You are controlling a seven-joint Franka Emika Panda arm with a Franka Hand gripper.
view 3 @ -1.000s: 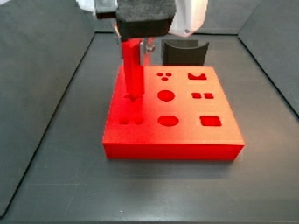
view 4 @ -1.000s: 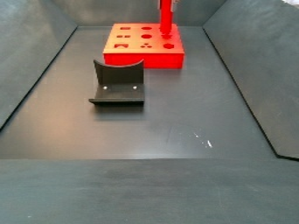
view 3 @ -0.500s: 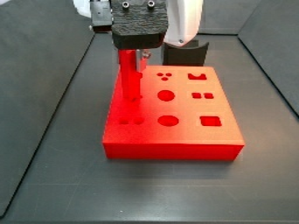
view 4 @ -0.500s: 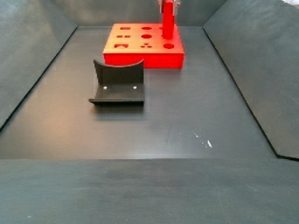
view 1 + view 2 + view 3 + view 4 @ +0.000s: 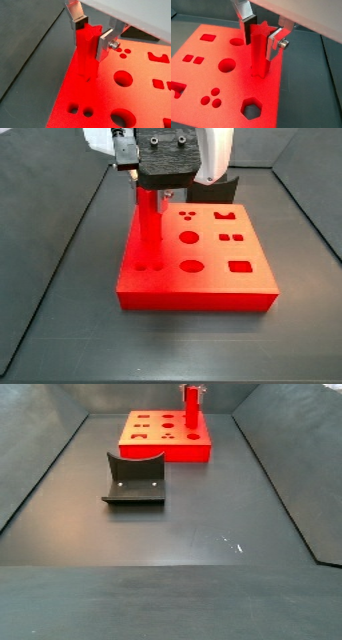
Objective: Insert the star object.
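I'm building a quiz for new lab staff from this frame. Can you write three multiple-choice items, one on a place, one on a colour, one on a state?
1. Where is the fixture?
A. on the floor, apart from the red block
B. on top of the block
C. in the gripper

2. What colour is the star object?
A. blue
B. red
C. green

3. How is the gripper?
A. open, empty
B. out of view
C. shut on the star object

Key: 1 A, a side view shows bare floor between them. 2 B, bright red. 3 C, both wrist views show its fingers clamping the upright peg.

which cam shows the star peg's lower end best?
A wrist view: the star peg, clamped in the hand, meets the red block in close-up. In both side views it is small; one shows only the peg's length, hand cropped.
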